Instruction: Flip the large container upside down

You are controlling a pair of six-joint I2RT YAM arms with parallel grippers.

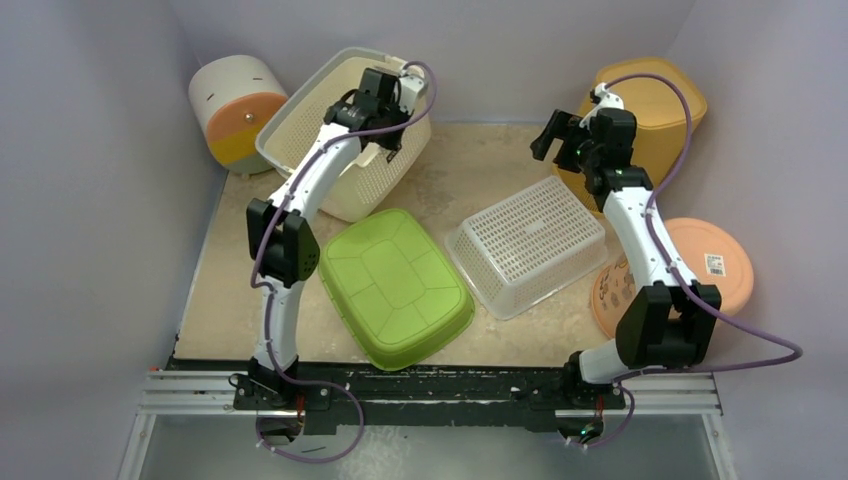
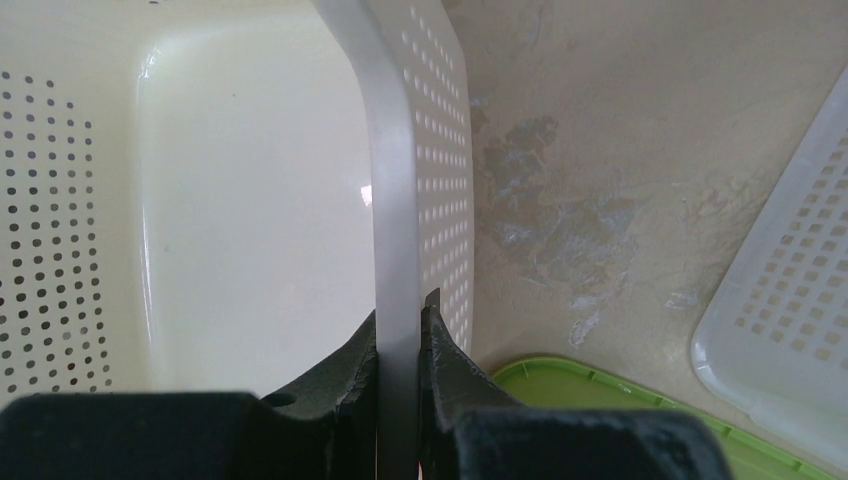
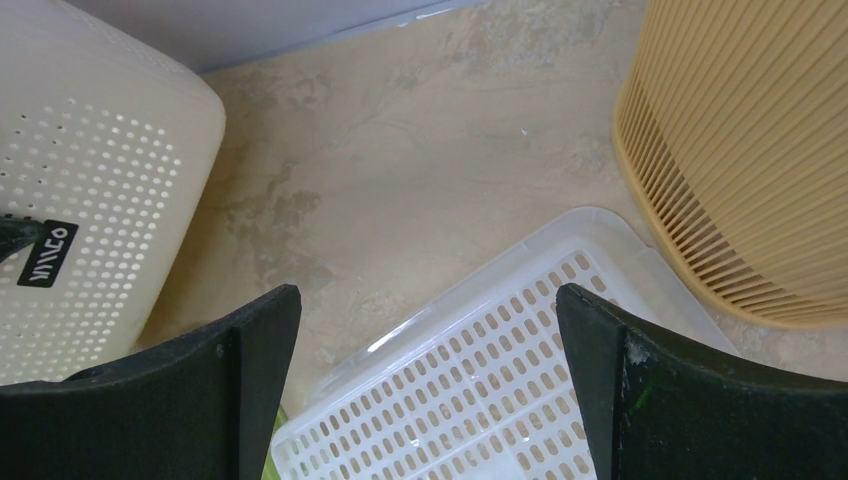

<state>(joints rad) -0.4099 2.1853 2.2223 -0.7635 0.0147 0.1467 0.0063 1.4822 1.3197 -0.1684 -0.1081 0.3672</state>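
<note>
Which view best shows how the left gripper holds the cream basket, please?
The left wrist view: the left gripper is shut on the rim of the cream basket. From the top, the gripper hides that contact; the right wrist view shows only the basket's perforated side.

Light: soft, even, overhead | shadows: faint | glare: sm. spot, cream basket point(image 2: 260, 200) rim | blur: wrist-cam foregrounds

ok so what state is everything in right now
cream perforated basket: open side up, rim clamped
left gripper: shut on the basket rim
right gripper: open, empty
green tub: upside down
white slotted basket: upside down
small white chest with orange, yellow and grey drawers: upright
</note>
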